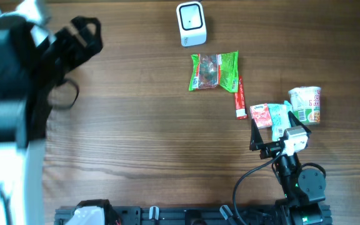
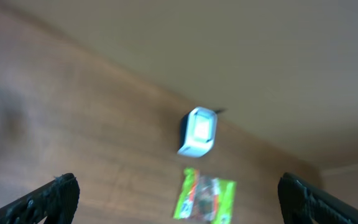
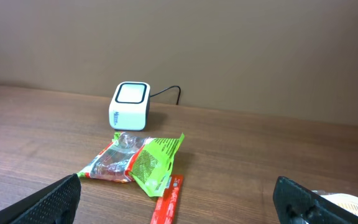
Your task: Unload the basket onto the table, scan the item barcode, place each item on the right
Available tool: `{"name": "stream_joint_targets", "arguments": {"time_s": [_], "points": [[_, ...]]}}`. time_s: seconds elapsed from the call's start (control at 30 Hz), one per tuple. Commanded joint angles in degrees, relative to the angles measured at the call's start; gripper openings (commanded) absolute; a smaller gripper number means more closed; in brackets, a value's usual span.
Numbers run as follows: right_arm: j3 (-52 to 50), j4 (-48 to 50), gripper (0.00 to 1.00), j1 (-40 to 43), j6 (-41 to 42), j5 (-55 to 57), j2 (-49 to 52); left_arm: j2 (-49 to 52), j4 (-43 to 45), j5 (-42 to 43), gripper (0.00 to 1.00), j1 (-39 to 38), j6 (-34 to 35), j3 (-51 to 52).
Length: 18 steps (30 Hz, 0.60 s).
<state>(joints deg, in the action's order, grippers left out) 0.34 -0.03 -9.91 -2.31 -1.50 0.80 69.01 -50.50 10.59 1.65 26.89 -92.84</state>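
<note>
Both tools stand with their fingers wide apart and nothing between them. Just in front of the right tool (image 1: 275,132), at the right near side of the table (image 1: 136,137), lies a small cluster of goods: a red-and-white packet (image 1: 261,115), a teal packet (image 1: 280,114) touching it, and a paper cup of noodles (image 1: 306,103) lying on its side just beyond.

Flat on the wood near the middle of the far side lies the green packet (image 1: 214,70), a crinkled pouch with a clear window; a small barcode can be made out on its green end. Just beyond it, apart from it, stands the scanner (image 1: 191,24), a small white box with a pale window on top and a dark cable (image 3: 166,93) running from its back. A narrow red stick sachet (image 1: 239,99) lies between the green packet and the right-hand cluster, its far end just beside the packet's corner.

Over the left part of the table, well apart from all the goods, the left tool (image 1: 86,34) looms large and out of focus in the overhead view. Its own camera gives a blurred view of the scanner and the green packet.
</note>
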Motion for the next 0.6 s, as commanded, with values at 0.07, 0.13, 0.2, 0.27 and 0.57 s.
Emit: {"name": "stream_joint_targets", "arguments": {"time_s": [0.07,0.13,0.2,0.27,0.57], "points": [[-0.04,0.15,1.00,0.28,-0.70,-0.98,0.00,-12.24,-0.70,-1.84,1.00,-0.04,0.11,-0.15],[-0.04,0.15,1.00,0.28,-0.70,-0.98,0.00,-15.15,-2.27,-1.90,1.00,-0.04,0.11,-0.15],[-0.04,0.15,1.00,0.28,-0.70,-0.98,0.00,-17.49,-6.73,-2.78,1.00,-0.04,0.13,-0.15],[-0.04,0.15,1.00,0.28,-0.70,-0.98,0.00,-20.13,-14.23,-4.92,1.00,-0.04,-0.87,-0.09],[-0.04,0.15,0.99,0.28,-0.68,-0.98,0.00,-37.20,-29.05,-6.75,1.00,-0.04,-0.98,16.57]]}}
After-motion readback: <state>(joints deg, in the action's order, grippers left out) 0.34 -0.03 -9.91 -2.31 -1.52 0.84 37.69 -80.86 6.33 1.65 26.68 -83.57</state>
